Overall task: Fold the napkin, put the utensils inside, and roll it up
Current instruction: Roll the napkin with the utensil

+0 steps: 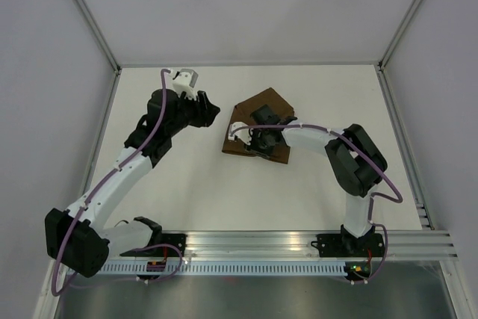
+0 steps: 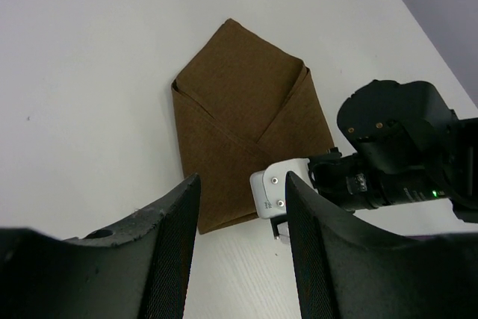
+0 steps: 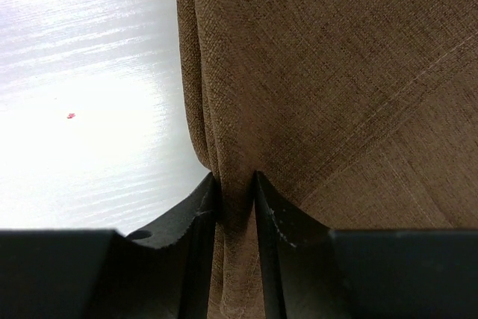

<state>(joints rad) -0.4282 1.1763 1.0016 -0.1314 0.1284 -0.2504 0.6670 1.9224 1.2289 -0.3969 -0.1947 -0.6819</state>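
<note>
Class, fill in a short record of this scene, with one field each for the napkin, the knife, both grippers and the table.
napkin: brown cloth, flaps folded over each other into a pointed envelope shape, lying on the table
knife: not in view
right gripper: closing on the folded edge of the napkin
left gripper: open, empty, apart from the napkin
table: white

Right gripper [image 3: 235,184] still closing (left gripper [image 2: 243,184] agape).
</note>
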